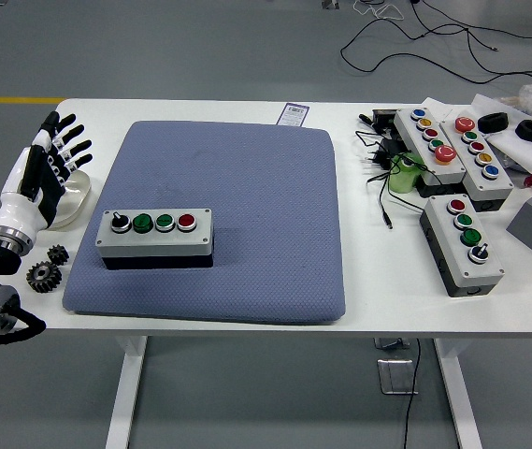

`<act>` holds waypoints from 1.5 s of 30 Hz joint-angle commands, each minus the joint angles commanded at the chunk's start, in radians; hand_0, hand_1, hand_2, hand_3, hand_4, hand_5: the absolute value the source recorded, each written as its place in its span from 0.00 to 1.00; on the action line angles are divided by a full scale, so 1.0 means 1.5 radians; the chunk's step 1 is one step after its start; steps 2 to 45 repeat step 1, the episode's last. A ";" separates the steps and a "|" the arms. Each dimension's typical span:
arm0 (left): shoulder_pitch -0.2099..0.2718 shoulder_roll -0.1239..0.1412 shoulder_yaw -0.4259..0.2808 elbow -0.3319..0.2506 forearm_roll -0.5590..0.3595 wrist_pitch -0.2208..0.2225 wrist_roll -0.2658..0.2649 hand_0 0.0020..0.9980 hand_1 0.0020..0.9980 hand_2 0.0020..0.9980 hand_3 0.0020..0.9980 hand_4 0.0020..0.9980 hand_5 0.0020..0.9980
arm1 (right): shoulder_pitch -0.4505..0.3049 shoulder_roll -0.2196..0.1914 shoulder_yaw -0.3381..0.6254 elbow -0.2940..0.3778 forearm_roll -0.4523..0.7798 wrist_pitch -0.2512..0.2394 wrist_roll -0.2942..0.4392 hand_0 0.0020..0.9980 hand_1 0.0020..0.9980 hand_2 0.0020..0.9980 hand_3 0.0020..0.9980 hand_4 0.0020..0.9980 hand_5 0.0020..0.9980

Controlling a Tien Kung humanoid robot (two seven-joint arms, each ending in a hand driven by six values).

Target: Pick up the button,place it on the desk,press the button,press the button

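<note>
Fingers point(64, 140) on the left hand point(39, 178) are spreading wide and straight, gripping nothing, hovering at the table's point(378, 271) left edge over a pale dish point(77, 195). Button box point(154, 235) is sitting on the blue mat point(247, 206), well apart from the hand, with two gears point(47, 267) lying just off the mat's left edge.
</note>
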 joint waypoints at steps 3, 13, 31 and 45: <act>0.000 0.000 0.000 0.000 0.000 0.000 0.000 0.82 0.87 0.93 0.93 0.69 1.00 | 0.000 0.000 0.000 0.000 0.000 0.000 0.000 0.67 0.66 0.68 0.62 0.31 0.17; 0.000 0.000 0.000 0.000 0.000 0.000 0.000 0.82 0.87 0.93 0.93 0.69 1.00 | 0.000 0.000 0.000 0.000 0.000 0.000 0.000 0.67 0.66 0.68 0.62 0.31 0.17; 0.000 0.000 0.000 0.000 0.000 0.000 0.000 0.82 0.87 0.93 0.93 0.69 1.00 | 0.000 0.000 0.000 0.000 0.000 0.000 0.000 0.67 0.66 0.68 0.62 0.31 0.17; 0.000 0.000 0.000 0.000 0.000 0.000 0.000 0.82 0.87 0.93 0.93 0.69 1.00 | 0.000 0.000 0.000 0.000 0.000 0.000 0.000 0.67 0.66 0.68 0.62 0.31 0.17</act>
